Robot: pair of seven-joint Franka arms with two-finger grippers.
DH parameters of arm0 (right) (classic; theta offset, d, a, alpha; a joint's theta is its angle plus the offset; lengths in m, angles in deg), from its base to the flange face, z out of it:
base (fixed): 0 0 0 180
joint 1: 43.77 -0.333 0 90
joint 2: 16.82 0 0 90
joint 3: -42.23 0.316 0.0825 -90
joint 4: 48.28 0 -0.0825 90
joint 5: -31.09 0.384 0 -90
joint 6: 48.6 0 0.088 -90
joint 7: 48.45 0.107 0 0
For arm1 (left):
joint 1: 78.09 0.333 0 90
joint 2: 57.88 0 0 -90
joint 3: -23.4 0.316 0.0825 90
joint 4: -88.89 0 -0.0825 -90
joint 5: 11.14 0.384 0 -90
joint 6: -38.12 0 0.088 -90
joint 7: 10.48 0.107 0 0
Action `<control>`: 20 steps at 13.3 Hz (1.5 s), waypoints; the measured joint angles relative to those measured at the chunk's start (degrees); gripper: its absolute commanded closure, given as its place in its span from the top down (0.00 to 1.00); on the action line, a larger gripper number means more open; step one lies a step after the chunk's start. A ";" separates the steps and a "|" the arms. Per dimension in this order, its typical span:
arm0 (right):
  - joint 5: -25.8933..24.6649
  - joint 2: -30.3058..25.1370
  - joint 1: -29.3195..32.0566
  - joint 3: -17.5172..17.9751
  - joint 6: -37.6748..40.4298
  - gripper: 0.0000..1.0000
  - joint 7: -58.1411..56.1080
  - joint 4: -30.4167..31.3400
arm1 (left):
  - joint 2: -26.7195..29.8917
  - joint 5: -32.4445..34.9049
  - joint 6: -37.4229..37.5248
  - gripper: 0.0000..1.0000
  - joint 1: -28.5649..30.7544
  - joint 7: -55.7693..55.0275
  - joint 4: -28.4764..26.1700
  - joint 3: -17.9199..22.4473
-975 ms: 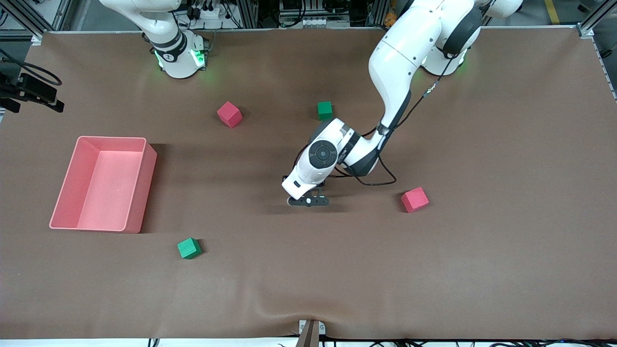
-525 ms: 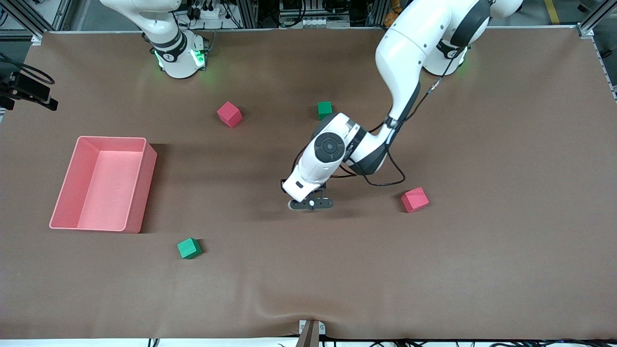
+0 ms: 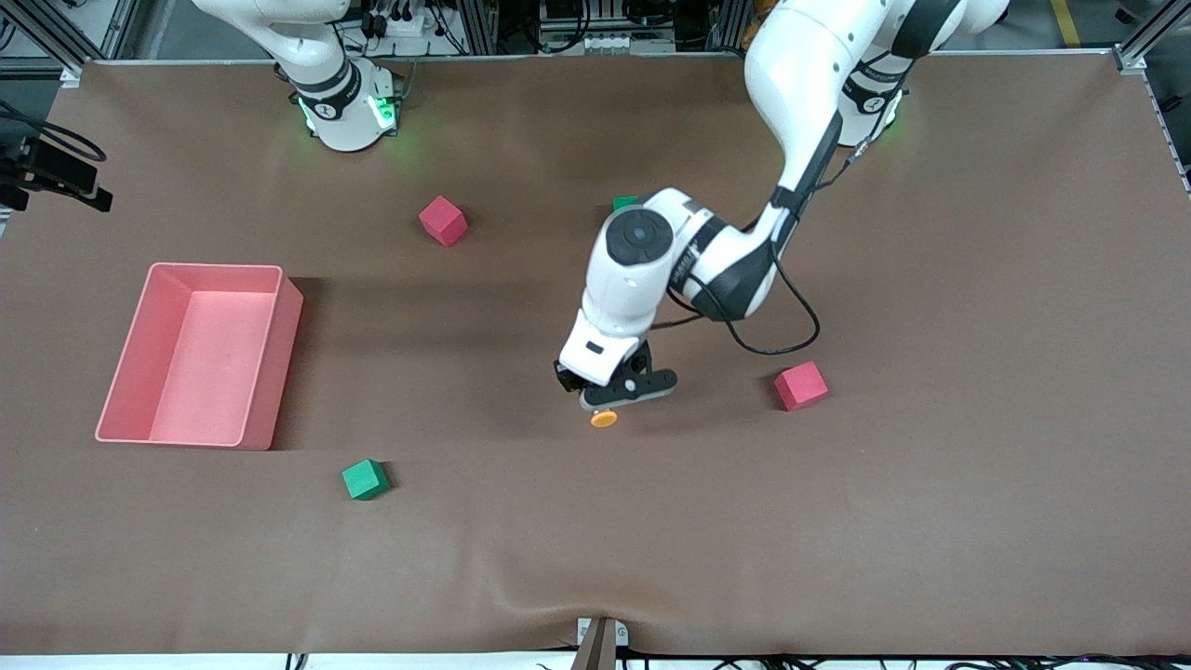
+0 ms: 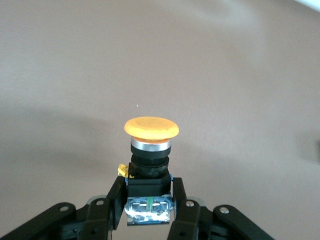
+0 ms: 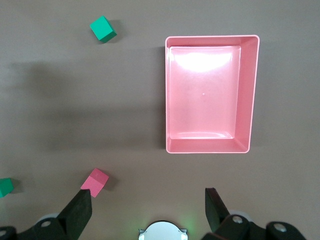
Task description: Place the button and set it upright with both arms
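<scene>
The button has a round orange cap [image 4: 151, 127] on a black body. My left gripper [image 4: 148, 207] is shut on the base of that body, and the cap points away from the gripper. In the front view the left gripper [image 3: 609, 402] is raised over the middle of the table, and the orange cap [image 3: 604, 419] sticks out from it toward the front camera. My right gripper [image 5: 147, 210] is open and empty, high above the table at the left edge of the front view. The right arm waits.
A pink tray [image 3: 288, 316] stands toward the right arm's end and shows in the right wrist view [image 5: 250, 90]. Red cubes [image 3: 443, 221] [image 3: 800, 385] and a green cube [image 3: 365, 479] lie on the table. Another green cube [image 3: 623, 201] is mostly hidden by the left arm.
The left gripper has risen and tilted, and shifted a little toward the front camera. The orange cap, hidden before, now shows below the fingers. The right arm has barely moved.
</scene>
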State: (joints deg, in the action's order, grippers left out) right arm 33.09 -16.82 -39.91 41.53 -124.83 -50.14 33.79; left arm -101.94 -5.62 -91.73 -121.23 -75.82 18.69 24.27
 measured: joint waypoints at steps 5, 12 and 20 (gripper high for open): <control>0.00 -0.01 0.13 -0.16 0.02 1.00 0.01 -0.09 | -0.04 23.34 1.44 0.05 -7.53 -29.22 -2.23 -0.01; 0.06 -0.07 0.85 -0.38 0.13 1.00 0.01 -0.73 | -3.02 46.11 20.46 0.10 -18.19 -44.17 -2.67 0.19; 0.02 -0.09 1.22 -0.70 0.22 1.00 0.01 -1.91 | -6.22 54.19 28.13 0.01 -21.00 -58.91 -2.74 0.65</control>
State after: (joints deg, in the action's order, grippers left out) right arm 33.12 -16.91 -38.68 40.83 -124.61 -50.13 31.88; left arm -108.16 48.58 -63.60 -142.23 -134.74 15.95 24.92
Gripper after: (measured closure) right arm 0.000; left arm 0.577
